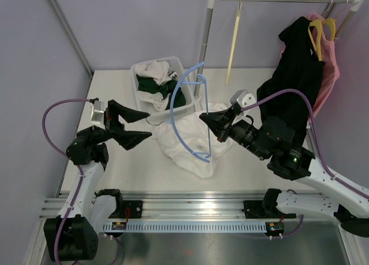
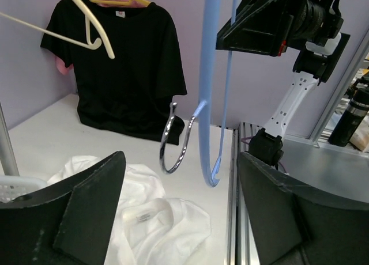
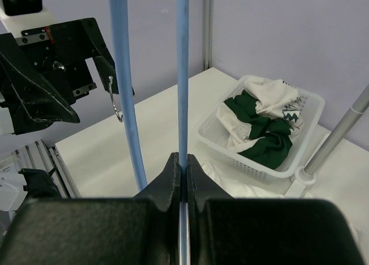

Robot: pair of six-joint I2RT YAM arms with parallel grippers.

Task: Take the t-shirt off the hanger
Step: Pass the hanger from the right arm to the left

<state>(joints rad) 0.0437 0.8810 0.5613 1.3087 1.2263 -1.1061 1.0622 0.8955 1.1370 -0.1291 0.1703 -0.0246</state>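
In the right wrist view the blue hanger (image 3: pixel 183 75) runs off the top edge. Its lower bar vanishes between the closed fingers of the right pincer (image 3: pixel 183 178), which also hides most of the white t-shirt (image 3: pixel 230 181). In the left wrist view the hanger's top is cut off, and the collar label (image 2: pixel 140 217) is too small to read. Only a corner of the basket (image 2: pixel 14 187) shows. From above, the black t-shirt (image 1: pixel 297 69) covers most of a pink garment (image 1: pixel 330 69).
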